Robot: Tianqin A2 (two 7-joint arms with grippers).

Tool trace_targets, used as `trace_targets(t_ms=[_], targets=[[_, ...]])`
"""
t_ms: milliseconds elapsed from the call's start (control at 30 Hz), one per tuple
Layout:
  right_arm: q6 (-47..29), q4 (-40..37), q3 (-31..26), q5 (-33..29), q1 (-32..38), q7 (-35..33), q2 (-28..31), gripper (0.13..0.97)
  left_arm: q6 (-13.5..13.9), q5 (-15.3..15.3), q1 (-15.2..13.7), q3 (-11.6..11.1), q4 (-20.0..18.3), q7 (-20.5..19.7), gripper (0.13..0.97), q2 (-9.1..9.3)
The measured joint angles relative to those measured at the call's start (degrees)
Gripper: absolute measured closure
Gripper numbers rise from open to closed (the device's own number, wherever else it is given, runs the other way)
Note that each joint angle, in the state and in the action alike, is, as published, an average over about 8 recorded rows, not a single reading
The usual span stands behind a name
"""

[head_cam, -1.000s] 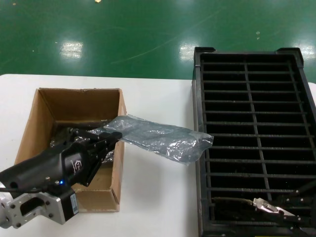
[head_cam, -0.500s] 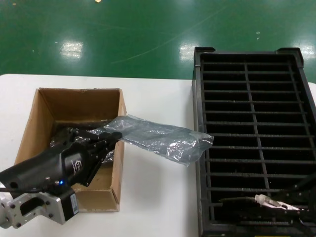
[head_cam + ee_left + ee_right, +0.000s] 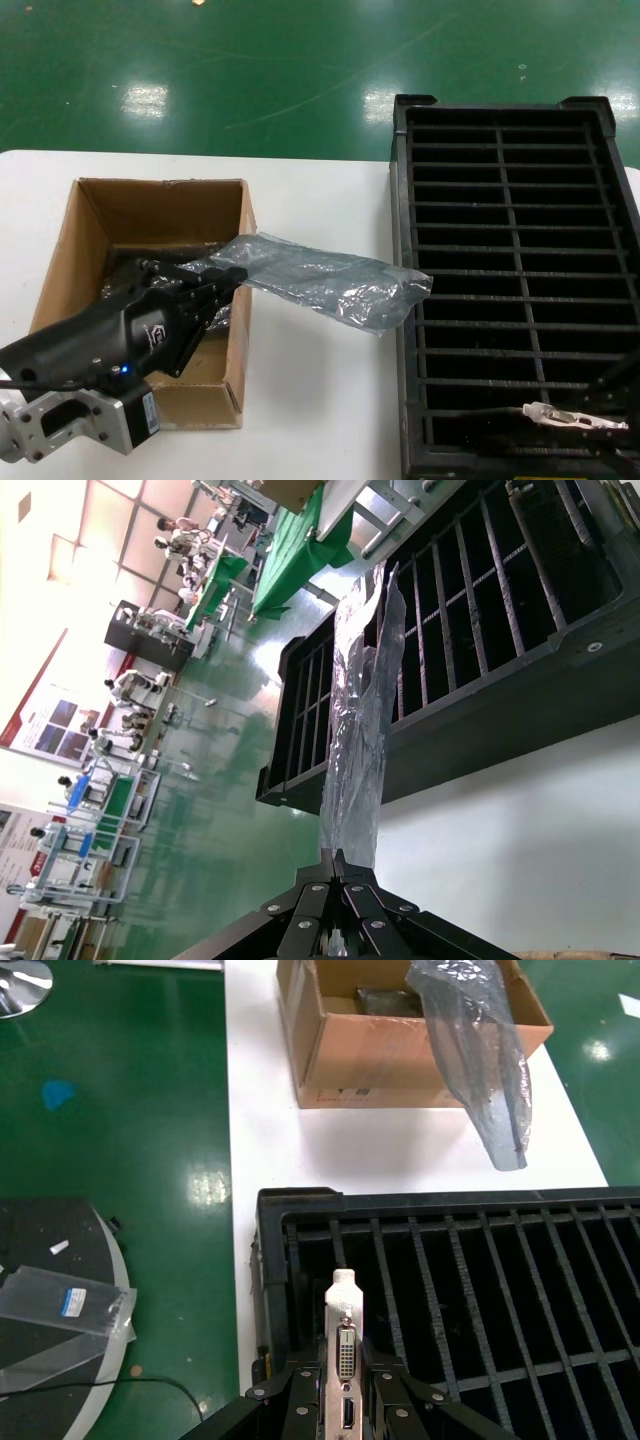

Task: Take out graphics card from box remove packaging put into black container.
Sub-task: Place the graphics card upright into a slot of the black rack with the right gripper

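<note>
Head view first: my left gripper [image 3: 222, 283] sits over the open cardboard box [image 3: 90, 240] on the white table [image 3: 320, 400], its fingers pinched together on one end of the crinkly grey-blue plastic bag [image 3: 330, 280]. That bag stretches out over the box's right wall and across the table, with its far end reaching the left edge of the black crate [image 3: 610, 250]. Dark bagged bundles [image 3: 125, 275] lie down inside the box. At the near corner of the crate, the graphics card [image 3: 545, 411] shows as a thin edge with its silver bracket, low among the slots; my right gripper itself is mostly out of this picture. Left wrist view: my fingertips [image 3: 345, 885] meet in a point on the bag [image 3: 360, 730], which runs away from them toward the crate [image 3: 480, 650], above the table [image 3: 520, 830]. Right wrist view: my right gripper [image 3: 345, 1385] is clamped on the graphics card [image 3: 346, 1335], fingers pressed to either side of it, with the bracket standing up between them, a white port and a smaller dark port on its face. The card is at the crate's [image 3: 270, 1260] corner row of slots. Farther off, the box [image 3: 380, 1055] stands on the table [image 3: 260, 1110] with the bag [image 3: 480, 1050] hanging from it toward the crate.
</note>
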Motion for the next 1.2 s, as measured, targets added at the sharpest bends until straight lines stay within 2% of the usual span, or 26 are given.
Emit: trace_targets(t_ms=[600,967,1200], targets=[[-5.3,-1.5,-4.1,-5.0,5.0,-0.9,-6.0,0.907,0.0,0.0,0.0,0.0,0.0,0.0,0.957,0.00],[-5.8,-2.2,-4.4,-6.1,5.7,-1.6,-7.8,0.812,0.0,0.0,0.0,0.0,0.0,0.0,0.957,0.00],[-1.6,-1.9,-0.4,-5.2,2.3,-1.6,-6.6,0.718,0.0,0.0,0.0,0.0,0.0,0.0,0.957,0.00]])
